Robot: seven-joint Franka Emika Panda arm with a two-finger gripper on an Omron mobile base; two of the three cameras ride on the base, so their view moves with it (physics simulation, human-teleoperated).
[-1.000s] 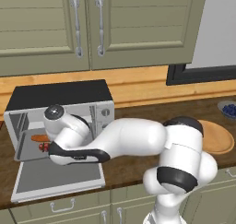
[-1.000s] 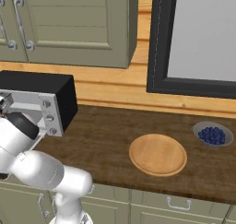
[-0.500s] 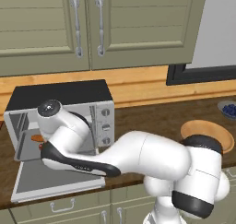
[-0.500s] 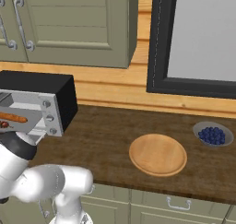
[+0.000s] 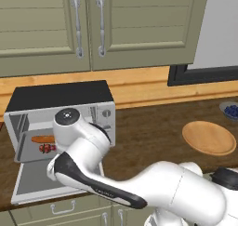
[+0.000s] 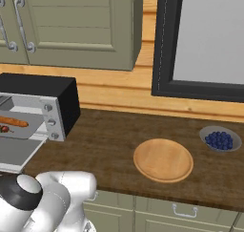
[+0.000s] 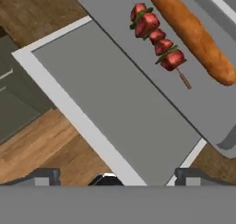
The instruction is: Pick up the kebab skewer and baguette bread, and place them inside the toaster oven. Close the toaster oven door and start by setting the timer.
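The toaster oven (image 5: 60,97) stands at the counter's left with its door (image 5: 35,183) folded down flat. On the grey floor inside lie the baguette bread (image 7: 191,32) and, beside it, the kebab skewer (image 7: 159,41) with red chunks; they show as baguette (image 5: 42,139) (image 6: 14,121) and skewer (image 5: 46,149) (image 6: 5,129) from the base. My gripper (image 7: 117,177) hovers above the open door (image 7: 115,108), outside the oven and apart from both foods. It is open, with its dark fingertips (image 7: 44,176) wide apart and nothing between them.
A column of knobs (image 6: 49,122) runs down the oven's right front. A round wooden plate (image 6: 163,159) and a bowl of blueberries (image 6: 220,139) sit on the counter to the right. My white arm (image 5: 116,183) crosses in front of the oven door.
The arm has drawn back out of the oven mouth and swung low across the front. The jaws have spread a little wider. Baguette and skewer stay inside the oven.
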